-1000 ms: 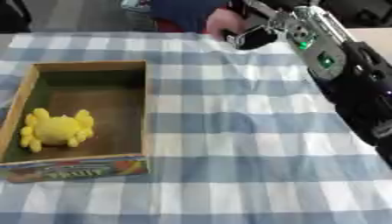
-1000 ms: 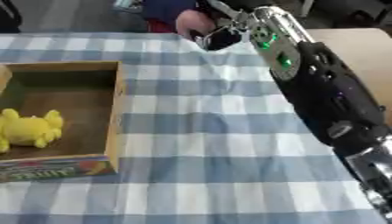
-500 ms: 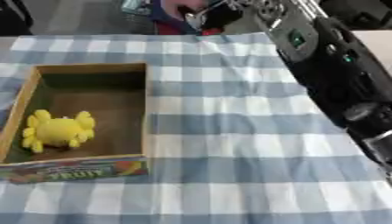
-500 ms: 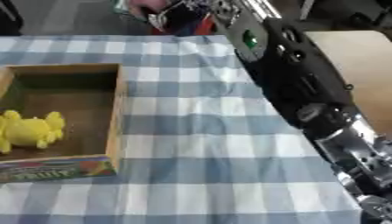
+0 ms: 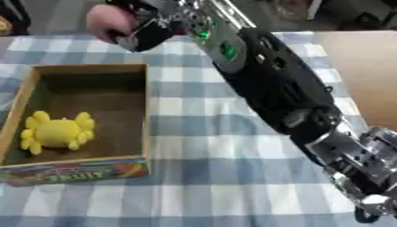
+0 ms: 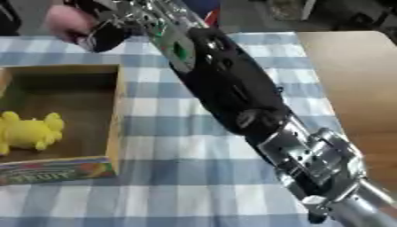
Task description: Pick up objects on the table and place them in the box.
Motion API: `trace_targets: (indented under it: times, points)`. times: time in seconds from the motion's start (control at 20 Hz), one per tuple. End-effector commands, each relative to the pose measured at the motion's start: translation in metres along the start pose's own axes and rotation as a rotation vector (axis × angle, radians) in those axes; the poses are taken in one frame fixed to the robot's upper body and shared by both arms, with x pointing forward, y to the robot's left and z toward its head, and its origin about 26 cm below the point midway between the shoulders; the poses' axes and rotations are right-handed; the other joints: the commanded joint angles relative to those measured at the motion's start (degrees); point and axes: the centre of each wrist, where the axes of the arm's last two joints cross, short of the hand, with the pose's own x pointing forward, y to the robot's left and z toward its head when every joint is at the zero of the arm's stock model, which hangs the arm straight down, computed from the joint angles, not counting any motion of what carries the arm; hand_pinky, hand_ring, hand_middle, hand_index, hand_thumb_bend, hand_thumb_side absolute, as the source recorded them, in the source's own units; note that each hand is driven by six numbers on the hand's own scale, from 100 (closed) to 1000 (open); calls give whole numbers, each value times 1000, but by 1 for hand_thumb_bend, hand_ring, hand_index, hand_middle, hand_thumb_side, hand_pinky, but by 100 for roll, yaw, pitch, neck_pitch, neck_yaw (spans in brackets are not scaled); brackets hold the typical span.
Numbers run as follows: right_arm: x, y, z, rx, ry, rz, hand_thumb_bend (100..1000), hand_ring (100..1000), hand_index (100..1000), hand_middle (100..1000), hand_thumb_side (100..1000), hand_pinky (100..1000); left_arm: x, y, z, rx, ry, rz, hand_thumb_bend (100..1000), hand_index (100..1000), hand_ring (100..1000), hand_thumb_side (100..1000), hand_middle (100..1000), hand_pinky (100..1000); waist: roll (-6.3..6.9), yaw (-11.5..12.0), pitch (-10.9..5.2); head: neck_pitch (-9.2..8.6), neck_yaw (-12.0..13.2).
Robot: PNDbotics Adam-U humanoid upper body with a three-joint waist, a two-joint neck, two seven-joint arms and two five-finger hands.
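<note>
Blue-and-white checked cloth (image 5: 194, 177) over the counter, with bare wood counter (image 5: 364, 71) showing at the right edge. Open wooden box (image 5: 144, 111) near the left edge of the counter, printed label along its near wall. Inside the box, at its left side toward the near wall, a yellow toy (image 5: 56, 133) with short rounded limbs, lying on the box floor.

Right arm (image 5: 271, 88), black with silver joints, reaching in from the lower right corner and stretching diagonally across the counter to the far edge, green lights glowing on the forearm. Right hand (image 5: 147, 31) above the far edge of the counter, just beyond the box's far right corner, fingers curled around a pink rounded object (image 5: 108, 20). Only part of the pink object visible past the fingers; shape blurred, nothing more to make out. Hand and object held clear of the cloth, outside the box rather than over it.

Left hand nowhere in either view.
</note>
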Motion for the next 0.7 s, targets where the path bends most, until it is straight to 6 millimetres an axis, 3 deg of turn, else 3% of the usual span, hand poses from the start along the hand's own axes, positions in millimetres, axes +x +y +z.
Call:
trace_targets:
  times: [0.05,0.45,0.55,0.7]
  points:
    - [10,0,-12,22,-34,19,100,576,401,299,201,567,8,0,-10,-14,-44,11,415,811,592,565,539,361,28,31,-135,6,-52]
    - [16,38,-24,151,-66,-2,100,585,415,316,199,570,9,-2,-12,-14,-48,24,414,811,593,565,539,361,12,95,-125,-31,-102]
    - [16,45,-27,187,-73,6,100,608,441,341,198,574,9,-3,-12,-14,-48,26,414,810,593,565,539,361,4,100,-124,-27,-110]
    - [15,54,-29,247,-74,21,100,650,558,415,197,590,9,-4,-12,-14,-48,29,413,810,593,563,539,361,-8,109,-123,-17,-124]
